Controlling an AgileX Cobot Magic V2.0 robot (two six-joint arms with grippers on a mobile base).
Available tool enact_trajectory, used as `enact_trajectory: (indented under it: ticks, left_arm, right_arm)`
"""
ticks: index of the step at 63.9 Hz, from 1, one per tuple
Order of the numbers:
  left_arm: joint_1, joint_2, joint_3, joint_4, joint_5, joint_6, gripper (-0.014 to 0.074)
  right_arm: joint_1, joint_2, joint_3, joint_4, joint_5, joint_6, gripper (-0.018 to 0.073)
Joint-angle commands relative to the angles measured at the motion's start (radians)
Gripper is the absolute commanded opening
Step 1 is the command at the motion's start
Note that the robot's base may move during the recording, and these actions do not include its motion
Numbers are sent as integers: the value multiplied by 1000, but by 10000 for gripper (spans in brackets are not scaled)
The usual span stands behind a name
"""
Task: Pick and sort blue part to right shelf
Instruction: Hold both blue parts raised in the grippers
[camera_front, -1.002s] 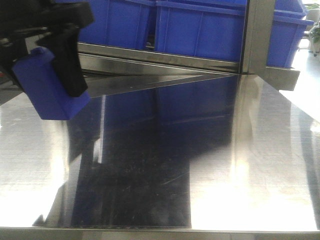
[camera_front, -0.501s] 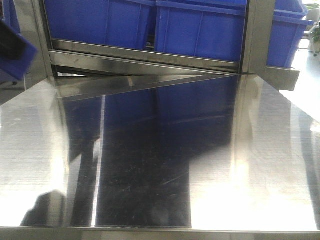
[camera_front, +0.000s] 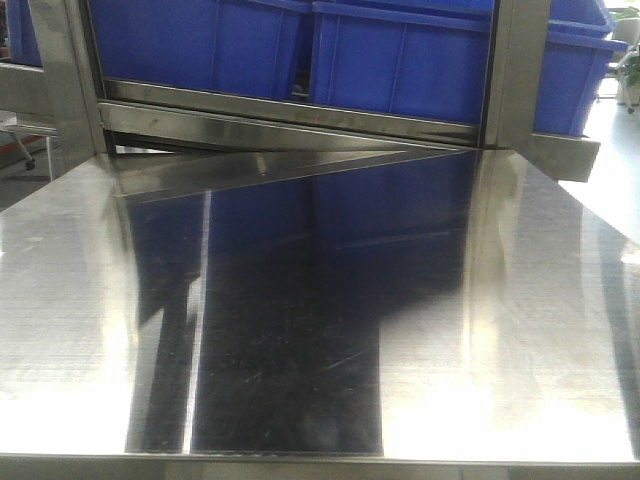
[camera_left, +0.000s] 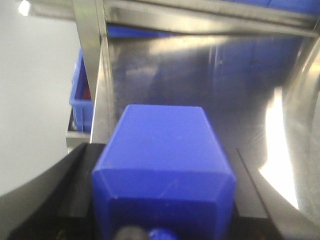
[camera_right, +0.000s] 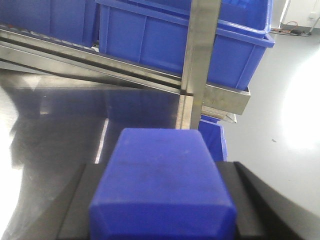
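Solid-blue rectangular plastic block (camera_right: 161, 185) at bottom centre, clamped between black fingers (camera_right: 75, 210) of right gripper (camera_right: 162, 215). Beyond: reflective steel bench (camera_right: 50, 130). At its far edge, stainless-steel rack (camera_right: 200, 55) holding large blue plastic bins (camera_right: 165, 42).

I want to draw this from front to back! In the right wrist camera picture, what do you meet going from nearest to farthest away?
Blue block held in the right gripper → shiny steel table → slanted steel rail → big blue bin.
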Motion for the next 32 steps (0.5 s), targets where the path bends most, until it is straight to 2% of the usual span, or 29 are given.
enact_trajectory:
  ticks: [1, 20, 32]
  left_arm:
    - [3, -72, -9, -19, -87, 5, 405]
    - [3, -317, 7, -19, -82, 5, 405]
    - [3, -367, 7, -19, -82, 5, 405]
  right_arm:
    - [-4, 6, -29, -10, -93, -6, 413]
    - [-4, 6, -29, -10, -93, -6, 413]
    - [-4, 6, -29, -10, -93, -6, 413]
